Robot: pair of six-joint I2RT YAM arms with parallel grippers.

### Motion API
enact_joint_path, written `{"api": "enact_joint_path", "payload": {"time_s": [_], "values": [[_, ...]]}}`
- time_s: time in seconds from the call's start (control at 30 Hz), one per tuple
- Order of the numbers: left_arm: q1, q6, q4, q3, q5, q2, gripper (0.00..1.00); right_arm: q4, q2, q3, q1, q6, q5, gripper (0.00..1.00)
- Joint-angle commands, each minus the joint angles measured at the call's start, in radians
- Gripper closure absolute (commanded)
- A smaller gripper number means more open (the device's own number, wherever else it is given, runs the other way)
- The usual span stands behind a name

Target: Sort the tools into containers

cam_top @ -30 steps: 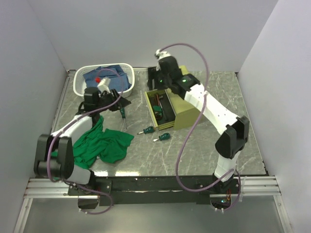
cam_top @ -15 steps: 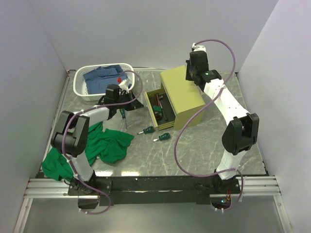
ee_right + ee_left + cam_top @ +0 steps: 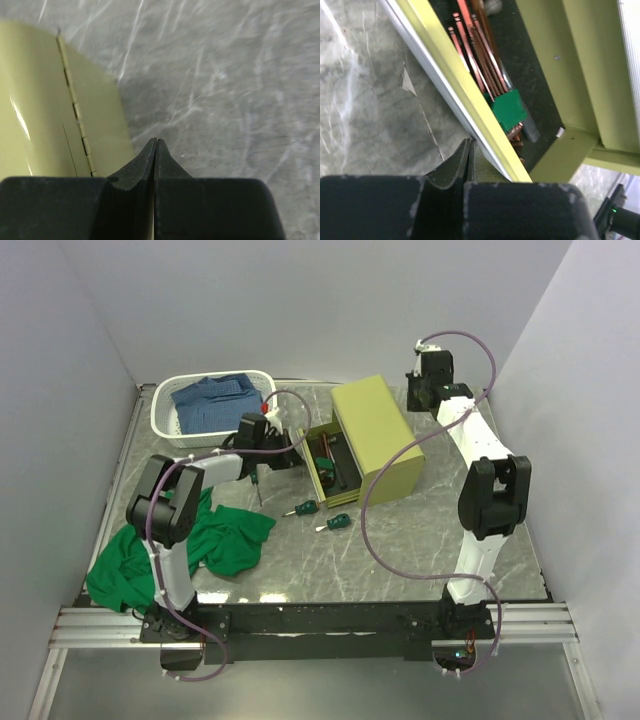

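Presses shut, empty left claw (image 3: pixel 470 150) against drawer rim (image 3: pixel 445 55) of olive-yellow boxy metal tool chest (image 3: pixel 378 435), probably to push; holds right claw (image 3: pixel 156 150) shut, empty too.

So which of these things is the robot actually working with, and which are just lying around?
Part of the job:
olive-yellow metal tool chest
long green-handled screwdriver
stubby green-handled screwdriver
second stubby screwdriver
copper-coloured hex-key set in the open drawer

Just lying about:
crumpled green cloth
white lattice plastic basket
blue cloth inside it
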Motion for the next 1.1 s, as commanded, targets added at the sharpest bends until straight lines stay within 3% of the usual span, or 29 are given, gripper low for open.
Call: {"api": "enact_joint_path", "payload": {"time_s": [0.0, 0.37, 0.53, 1.07], "values": [[-0.055, 0.031, 0.005, 0.086, -0.005, 0.051, 0.99, -0.045, 0.023, 0.016, -0.01, -0.038, -0.198, 0.99], [-0.142, 0.054, -0.01, 0.19, -0.013, 0.102, 0.99, -0.155, 0.072, -0.034, -0.009, 0.04, -0.629, 1.0], [-0.168, 0.054, -0.022, 0.204, -0.026, 0.105, 0.99, -0.129, 0.078, -0.067, -0.035, 0.143, -0.649, 1.0], [-0.226, 0.064, -0.015, 0.293, -0.034, 0.178, 0.99, -0.138, 0.087, -0.101, -0.088, 0.161, -0.709, 1.0]]}}
